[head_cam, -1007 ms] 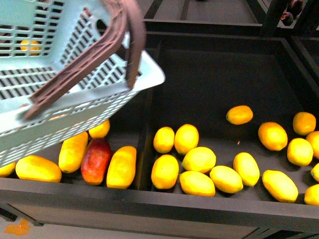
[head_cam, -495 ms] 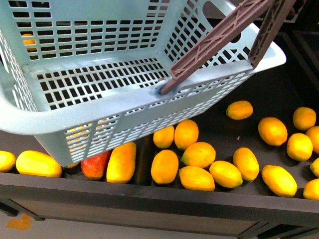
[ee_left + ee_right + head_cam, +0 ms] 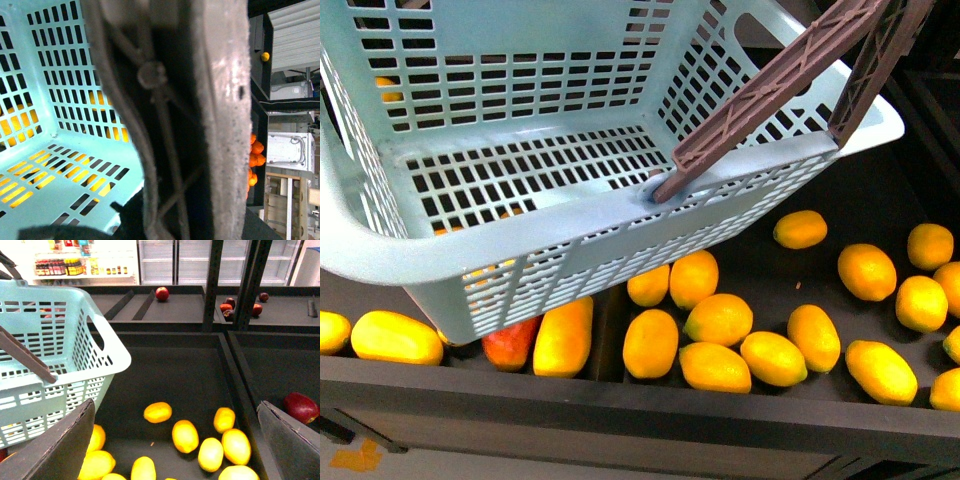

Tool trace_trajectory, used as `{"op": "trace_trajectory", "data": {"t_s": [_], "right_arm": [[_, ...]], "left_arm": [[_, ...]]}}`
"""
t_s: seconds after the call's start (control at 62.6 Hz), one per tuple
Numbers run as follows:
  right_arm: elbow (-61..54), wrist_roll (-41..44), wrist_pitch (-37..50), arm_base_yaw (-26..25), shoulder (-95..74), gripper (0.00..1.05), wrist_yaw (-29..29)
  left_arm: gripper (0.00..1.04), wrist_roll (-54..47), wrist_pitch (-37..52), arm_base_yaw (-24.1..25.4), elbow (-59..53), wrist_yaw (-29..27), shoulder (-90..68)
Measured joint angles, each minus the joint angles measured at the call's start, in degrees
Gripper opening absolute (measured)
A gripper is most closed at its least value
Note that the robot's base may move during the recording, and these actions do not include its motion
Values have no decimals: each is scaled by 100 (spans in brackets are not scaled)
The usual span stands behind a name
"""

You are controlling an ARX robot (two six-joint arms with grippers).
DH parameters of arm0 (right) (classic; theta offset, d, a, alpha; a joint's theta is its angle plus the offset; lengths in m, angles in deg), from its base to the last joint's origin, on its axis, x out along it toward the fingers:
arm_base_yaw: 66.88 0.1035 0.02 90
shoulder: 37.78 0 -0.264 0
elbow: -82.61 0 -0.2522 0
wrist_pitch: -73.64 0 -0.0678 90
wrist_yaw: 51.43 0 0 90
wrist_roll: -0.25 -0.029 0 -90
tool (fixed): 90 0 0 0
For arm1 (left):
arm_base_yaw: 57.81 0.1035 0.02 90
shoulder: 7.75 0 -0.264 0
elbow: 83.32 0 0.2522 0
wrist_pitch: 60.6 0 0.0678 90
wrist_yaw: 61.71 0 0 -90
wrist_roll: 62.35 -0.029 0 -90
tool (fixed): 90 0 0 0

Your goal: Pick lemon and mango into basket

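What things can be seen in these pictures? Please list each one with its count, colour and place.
basket: one, light blue-green, raised over the bins, nothing inside
handles: two, brown, on the basket
lemons: about fifteen, orange-yellow, loose in the right-hand bin
yellow mangoes: at least three, left-hand bin, partly under the basket
red mango: one, between the yellow mangoes, mostly hidden
red fruits: several, in the bins behind and beside the lemon bin
bins: several, black, side by side
right gripper: one, grey fingers wide apart, above the lemons
left gripper: cannot be made out; blurred close parts fill its wrist view
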Motion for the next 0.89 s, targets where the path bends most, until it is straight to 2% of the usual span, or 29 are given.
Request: {"op": "trace_trajectory", "data": {"t_s": [0.16,0.208,0.24,0.272,0.336,0.384,0.479,0.575,0.703,0.895], "right_arm": [[13,-52,-37,11,-35,96,-61],[358,-503,-887,76,-535,96,-531],[612,-807,-1307,-4,-1075,96,-693],[772,-988,-1346,-131,-1681,96,-640],[933,-1084,-807,-417,-2828,96,-411],[1084,-994,-96,-629,-3797,96,-247],[1486,-466,1270,-933,-5565,96,-24],[2111,-52,2166,-1121,-7235,96,101],[2887,334,2430,-1158,-8953,96,35],[3773,605,2485,-914,-10789,96,-144]], "left_arm": [[13,0,0,0,0,20,0],[13,-2,0,0,0,22,0],[13,0,0,2,-4,17,0],[13,4,0,2,-7,11,0],[13,-7,0,-7,-7,9,0],[13,-2,0,-11,-7,15,0],[13,26,0,-9,-11,20,0],[13,13,0,-9,-11,-7,0],[13,22,0,-9,-11,17,0],[13,20,0,-11,-11,17,0]]}}
